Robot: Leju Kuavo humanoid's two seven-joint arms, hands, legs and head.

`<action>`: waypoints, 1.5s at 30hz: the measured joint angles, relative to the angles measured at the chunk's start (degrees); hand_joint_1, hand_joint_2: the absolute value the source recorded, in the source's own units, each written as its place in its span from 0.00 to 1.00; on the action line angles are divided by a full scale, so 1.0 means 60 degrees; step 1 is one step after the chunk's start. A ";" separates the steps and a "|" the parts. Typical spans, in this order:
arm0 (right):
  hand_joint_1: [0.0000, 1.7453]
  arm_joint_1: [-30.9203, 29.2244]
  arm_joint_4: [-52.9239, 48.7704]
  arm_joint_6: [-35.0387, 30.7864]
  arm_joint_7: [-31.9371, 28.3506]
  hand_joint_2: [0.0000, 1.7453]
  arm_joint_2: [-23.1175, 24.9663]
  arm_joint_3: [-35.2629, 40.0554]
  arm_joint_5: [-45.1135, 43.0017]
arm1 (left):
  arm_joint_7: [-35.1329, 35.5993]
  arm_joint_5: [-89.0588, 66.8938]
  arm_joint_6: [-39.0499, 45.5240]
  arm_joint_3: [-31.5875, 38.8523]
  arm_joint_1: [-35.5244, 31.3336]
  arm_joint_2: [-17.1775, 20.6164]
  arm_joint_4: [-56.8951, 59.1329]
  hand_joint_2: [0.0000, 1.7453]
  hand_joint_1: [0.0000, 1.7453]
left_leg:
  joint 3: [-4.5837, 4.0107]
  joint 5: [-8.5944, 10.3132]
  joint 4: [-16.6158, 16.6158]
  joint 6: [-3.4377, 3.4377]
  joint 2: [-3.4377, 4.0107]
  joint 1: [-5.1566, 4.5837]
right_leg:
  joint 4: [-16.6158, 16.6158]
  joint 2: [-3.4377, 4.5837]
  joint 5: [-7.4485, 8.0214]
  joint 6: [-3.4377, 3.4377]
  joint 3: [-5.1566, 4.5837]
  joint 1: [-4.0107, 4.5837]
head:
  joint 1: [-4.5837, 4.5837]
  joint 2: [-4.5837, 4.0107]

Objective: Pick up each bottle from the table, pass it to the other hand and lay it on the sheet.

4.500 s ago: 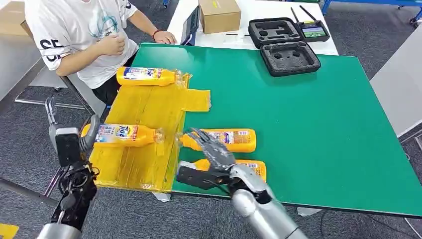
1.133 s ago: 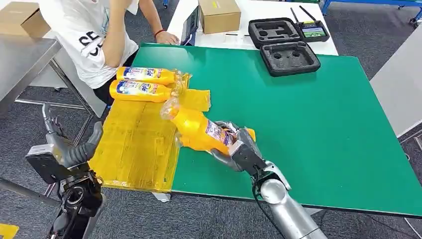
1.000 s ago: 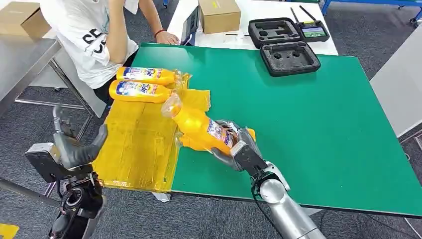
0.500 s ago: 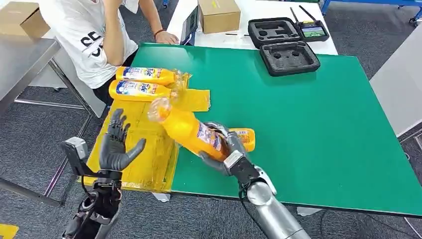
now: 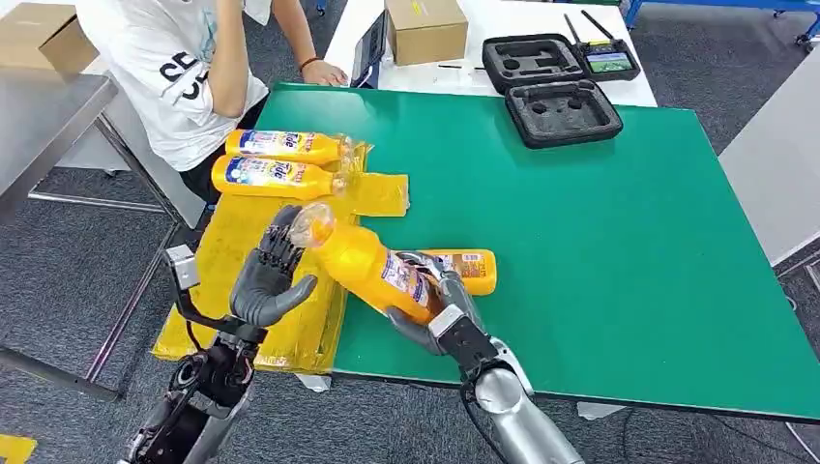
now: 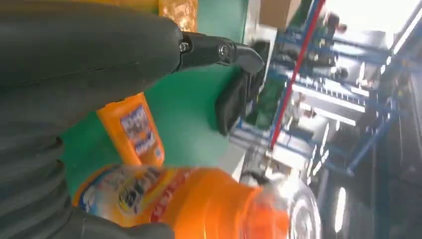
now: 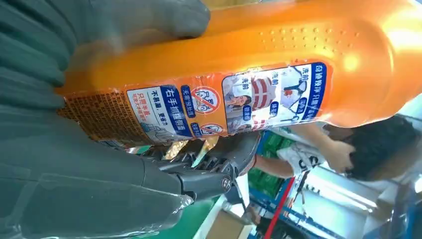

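My right hand (image 5: 440,311) grips an orange bottle (image 5: 366,269) by its base end and holds it tilted above the table's front edge, cap toward the left. The label (image 7: 224,102) faces the right wrist camera. My left hand (image 5: 266,282) is up beside the cap end with fingers spread, and the bottle's neck (image 6: 199,204) lies close to its palm, not gripped. Another orange bottle (image 5: 472,270) lies on the green table (image 5: 600,242) just behind the held one. Two bottles (image 5: 285,147) (image 5: 271,178) lie side by side at the far end of the yellow sheet (image 5: 256,237).
A person in a white shirt (image 5: 174,68) sits at the far left corner with a hand on the table. A cardboard box (image 5: 425,27), two black foam cases (image 5: 564,113) and a small screen device (image 5: 609,60) stand at the back. A grey table (image 5: 39,106) is at left.
My right hand lifted a bottle off the table and carried it left over the sheet's edge. My left hand rose and came in to the cap end. The sheet's near bottle now lies by the far one.
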 measured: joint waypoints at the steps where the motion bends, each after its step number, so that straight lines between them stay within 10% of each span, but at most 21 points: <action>1: 1.00 0.0032 -0.0037 0.0000 0.0004 1.00 0.0000 -0.0051 0.0004 | 0.0004 0.0015 -0.0052 -0.0037 -0.0020 0.0000 0.0022 1.00 0.00 | 0.0000 0.0000 0.0000 0.0000 0.0000 0.0000 | 0.0000 0.0000 0.0000 0.0000 -0.0001 0.0000 | -0.0003 0.0000; 45: 1.00 -0.0568 0.1869 0.0670 0.0146 1.00 0.0984 0.0211 0.0106 | 0.0197 0.0197 -0.0521 -0.1334 -0.1246 -0.0069 0.1355 1.00 0.00 | -0.0005 0.0002 0.0000 -0.0001 0.0001 0.0001 | 0.0001 0.0001 0.0001 0.0000 0.0000 0.0001 | 0.0000 0.0000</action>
